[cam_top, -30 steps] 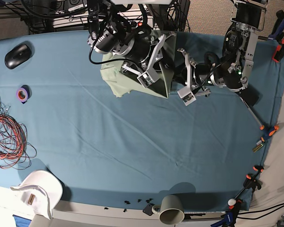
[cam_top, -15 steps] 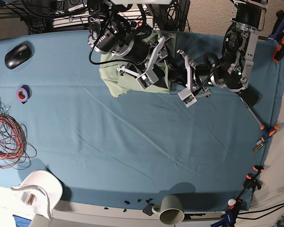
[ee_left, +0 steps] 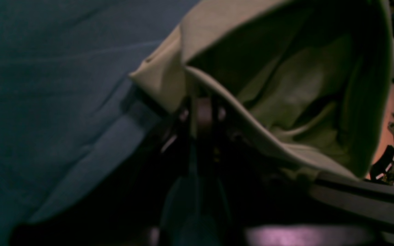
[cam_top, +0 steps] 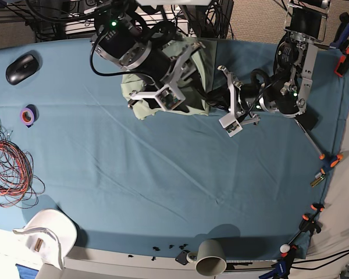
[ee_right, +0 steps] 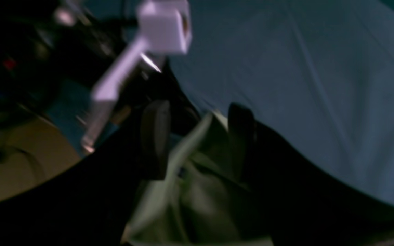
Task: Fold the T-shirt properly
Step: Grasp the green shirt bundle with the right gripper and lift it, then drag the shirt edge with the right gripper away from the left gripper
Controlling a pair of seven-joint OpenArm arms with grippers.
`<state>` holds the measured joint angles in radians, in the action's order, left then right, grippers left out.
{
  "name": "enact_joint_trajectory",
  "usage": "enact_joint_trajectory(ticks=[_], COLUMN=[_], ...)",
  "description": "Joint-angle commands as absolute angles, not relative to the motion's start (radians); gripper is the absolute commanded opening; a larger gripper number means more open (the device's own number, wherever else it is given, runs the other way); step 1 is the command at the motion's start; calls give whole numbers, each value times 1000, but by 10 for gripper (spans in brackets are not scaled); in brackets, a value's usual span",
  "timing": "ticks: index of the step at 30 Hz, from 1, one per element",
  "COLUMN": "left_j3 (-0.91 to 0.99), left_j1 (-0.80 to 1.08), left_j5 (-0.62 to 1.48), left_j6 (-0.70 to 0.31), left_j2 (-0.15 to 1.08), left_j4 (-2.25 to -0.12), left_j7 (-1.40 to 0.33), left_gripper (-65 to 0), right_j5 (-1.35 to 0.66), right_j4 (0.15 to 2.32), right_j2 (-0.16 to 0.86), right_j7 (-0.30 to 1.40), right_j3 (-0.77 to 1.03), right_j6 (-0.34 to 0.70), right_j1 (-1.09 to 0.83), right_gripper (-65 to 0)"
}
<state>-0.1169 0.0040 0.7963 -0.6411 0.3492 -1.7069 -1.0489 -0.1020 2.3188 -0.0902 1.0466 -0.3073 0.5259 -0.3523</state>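
The pale sage-green knit T-shirt (cam_top: 141, 96) is soft, matt cloth, creased in loose folds. Under it the blue cloth-covered tabletop (cam_top: 163, 174) looks matt and lightly wrinkled. Beside the T-shirt, black gripper fingers (ee_right: 154, 136) look dull, smooth plastic.

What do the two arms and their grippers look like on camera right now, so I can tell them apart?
Both arms are black, rounded housings with light grey bracket frames at the wrist. The right arm shows a small green light and black cables looping behind it. The left arm has a green light too, plus a tall grey upright section. The right gripper has dark, rounded fingers; the left gripper looks dark and narrow.
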Motion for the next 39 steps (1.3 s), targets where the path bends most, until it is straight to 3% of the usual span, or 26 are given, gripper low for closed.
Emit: enact_joint_trajectory(ticks=[1,7,14,19,26,32,39], left_j3=[-113,-94,-51,-36,-36,-36,-36], left_j1=[-11,-11,-3,73,200,309,425], left_j5=[815,814,771,800,817,815,803], left_j6=[-645,-622,-550,-546,-545,-520,-519], left_j2=[355,373,503,574,587,587,575], left_j4=[-1723,-1723,-1723,-1723,-1744,-1826,-1944], left_j7=[-1032,-1139,-1156,-1156,-1182,-1180,-1156], left_gripper=[-599,-509,-498,-405,-405,-405,-404], right_j5=[-84,-47,-241,-435,-636,-817,-841], right_j4=[2334,2326,2126,1889,1718,1707,1707], right_j2=[-85,-42,13,60,95,100,114], right_j7=[1013,950,950,1075,1245,1384,1388], right_j3=[-290,-38,231,248,248,245,191], right_j6=[505,450,469,504,564,698,698], right_j1=[-349,-313,-174,-72,35,27,28], right_gripper=[-375,-374,-373,-293,-293,-294,-310])
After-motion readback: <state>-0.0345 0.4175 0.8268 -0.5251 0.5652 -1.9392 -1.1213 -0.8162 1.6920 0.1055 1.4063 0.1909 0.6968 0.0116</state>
